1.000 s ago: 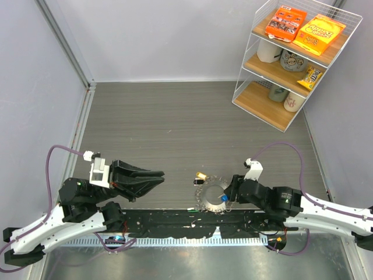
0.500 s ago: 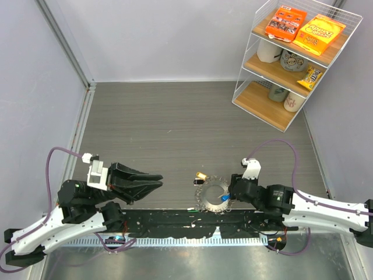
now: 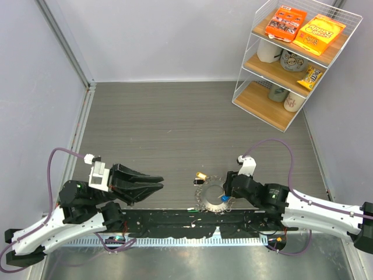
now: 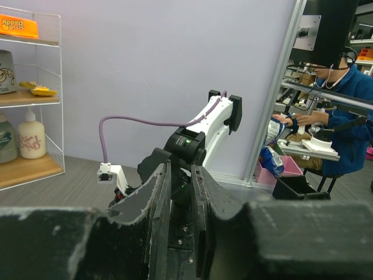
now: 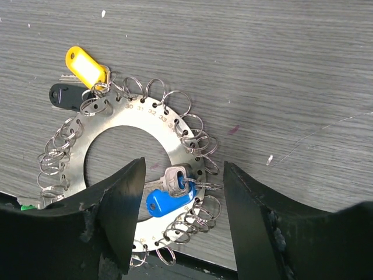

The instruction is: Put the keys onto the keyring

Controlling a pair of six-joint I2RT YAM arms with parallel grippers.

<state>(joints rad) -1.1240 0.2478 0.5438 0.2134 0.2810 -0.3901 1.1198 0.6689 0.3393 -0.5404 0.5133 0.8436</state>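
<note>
The keyring (image 3: pixel 213 195) is a flat silvery disc with a dark centre, fringed with several small split rings, lying near the table's front edge. In the right wrist view the keyring (image 5: pixel 125 119) carries a silver key with a blue tag (image 5: pixel 169 198) on one split ring. A yellow tag (image 5: pixel 86 65) and a black tag (image 5: pixel 65 96) lie at its far-left rim. My right gripper (image 5: pixel 182 178) is open just above the ring, its fingers either side of the blue-tagged key; it also shows in the top view (image 3: pixel 228 189). My left gripper (image 3: pixel 160 182) hovers left of the ring, jaws a narrow gap apart and empty.
A white wire rack (image 3: pixel 291 58) with boxes and bottles stands at the back right. A black perforated strip (image 3: pixel 175 224) runs along the front edge under both arms. A small green piece (image 3: pixel 190 209) lies on that strip by the ring. Grey walls close the left and back.
My right gripper has moved slightly towards the back. My left gripper has barely moved.
</note>
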